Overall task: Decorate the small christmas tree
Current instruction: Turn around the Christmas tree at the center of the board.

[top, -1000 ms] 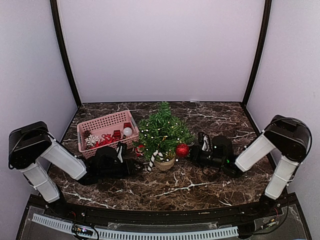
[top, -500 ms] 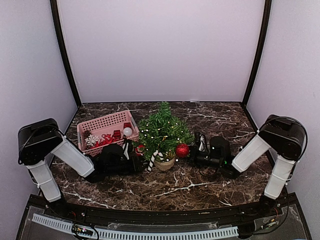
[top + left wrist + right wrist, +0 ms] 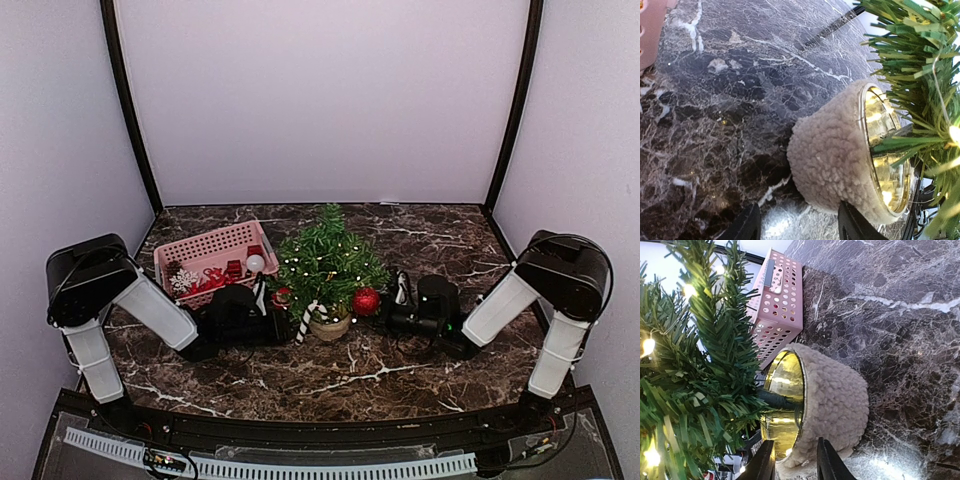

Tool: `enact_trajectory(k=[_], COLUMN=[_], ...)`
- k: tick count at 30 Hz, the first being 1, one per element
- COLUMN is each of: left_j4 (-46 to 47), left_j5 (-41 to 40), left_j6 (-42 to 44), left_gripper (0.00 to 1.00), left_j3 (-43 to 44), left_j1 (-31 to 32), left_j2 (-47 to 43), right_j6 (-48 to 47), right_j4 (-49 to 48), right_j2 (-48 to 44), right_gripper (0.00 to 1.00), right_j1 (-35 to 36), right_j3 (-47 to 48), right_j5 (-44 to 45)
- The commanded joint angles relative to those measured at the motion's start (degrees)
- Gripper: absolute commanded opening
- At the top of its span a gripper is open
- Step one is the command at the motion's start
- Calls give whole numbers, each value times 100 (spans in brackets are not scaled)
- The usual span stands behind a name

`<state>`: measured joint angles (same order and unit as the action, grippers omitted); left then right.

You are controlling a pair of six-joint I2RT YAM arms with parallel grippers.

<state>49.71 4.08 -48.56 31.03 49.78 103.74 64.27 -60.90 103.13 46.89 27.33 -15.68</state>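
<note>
Both pincers lie low on the counter (image 3: 400,375), flanking the pot of the small christmas tree (image 3: 325,262).

Nearest the arm bases, the left pincer (image 3: 799,216) has its jaws well apart with nothing between them but bare marble. The fleece-wrapped pot (image 3: 832,160) sits just ahead and to its right. The right pincer (image 3: 794,446) shows only a narrow gap, and the pot's wall reaches into or just past it. Whether it grips cannot be told. The tree stands upright at mid-counter between the two, its long axis vertical, so each pincer meets it sideways at the base. The right one looks slightly closer. A candy cane (image 3: 305,320) and a red ball (image 3: 365,300) hang on the near branches. The pink basket (image 3: 170,262) of ornaments sits behind the left pincer, just beside the tree.
</note>
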Motion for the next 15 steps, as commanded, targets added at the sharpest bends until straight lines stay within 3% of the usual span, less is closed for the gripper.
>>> enact_trajectory(k=[1, 15], left_j4=[135, 184], left_j5=[62, 78], left_j6=[229, 523], left_gripper=[55, 55], left_j3=[161, 448], left_j1=[-14, -89], left_j2=[115, 360], right_j6=[58, 222], right_j4=[-344, -365], right_j2=[61, 15], right_gripper=[29, 28], right_j1=[82, 265], right_j3=[-15, -116], right_j5=[-40, 80])
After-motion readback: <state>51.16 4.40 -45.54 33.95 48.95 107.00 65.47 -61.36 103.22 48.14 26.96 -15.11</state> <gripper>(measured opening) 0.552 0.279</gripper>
